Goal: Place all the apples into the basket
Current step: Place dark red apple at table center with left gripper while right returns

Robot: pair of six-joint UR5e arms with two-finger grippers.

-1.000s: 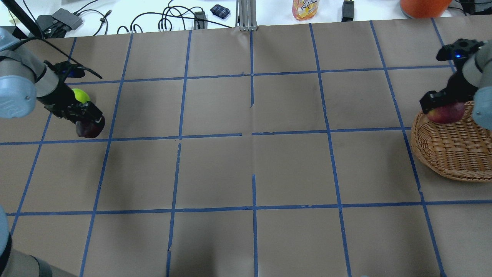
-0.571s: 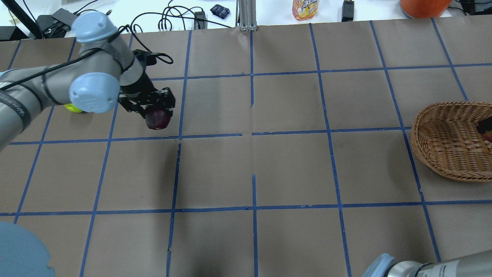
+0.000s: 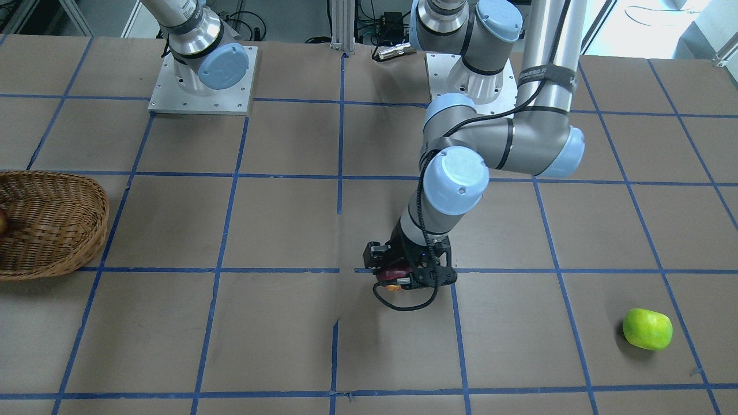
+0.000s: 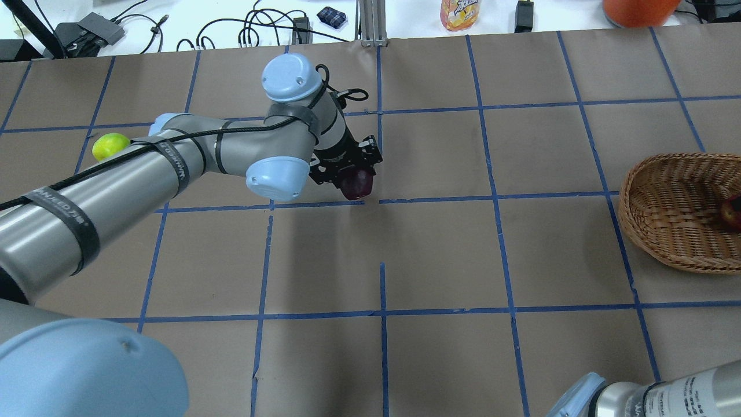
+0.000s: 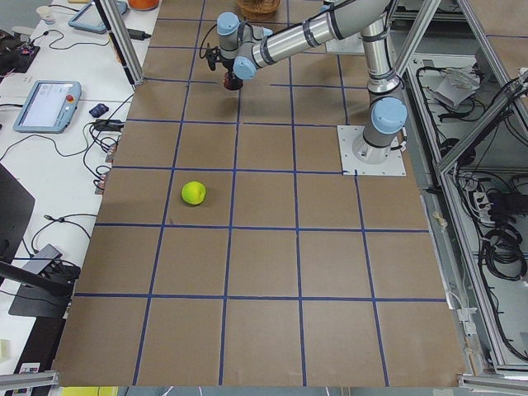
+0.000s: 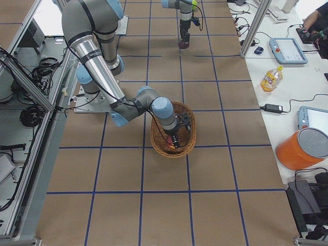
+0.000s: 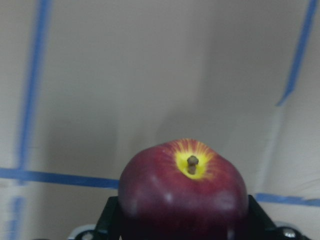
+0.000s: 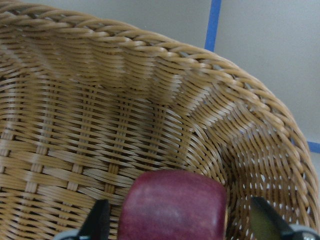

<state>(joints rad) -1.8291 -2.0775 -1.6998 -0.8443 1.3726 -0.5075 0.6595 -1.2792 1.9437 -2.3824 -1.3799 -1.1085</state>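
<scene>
Since left gripper [image 4: 353,178] has travelled from 9 o'clock edge of table [image 4: 440,255] to centre, fingers [image 7: 107,220] clamped on maroon apple [image 7: 184,192], set-down there underway. Inside basket, right gripper [image 6: 175,137] fingers [image 8: 99,220] slightly wider than red apple [image 8: 172,205]: judged released. At 10 o'clock, green apple [image 4: 110,146] remains.

I'm viewing the tabletop [image 4: 440,249] from above, behind the robot, while the front camera is looking back from the far side; both are sharing the green apple [image 4: 110,146] and basket [image 4: 666,231].
</scene>
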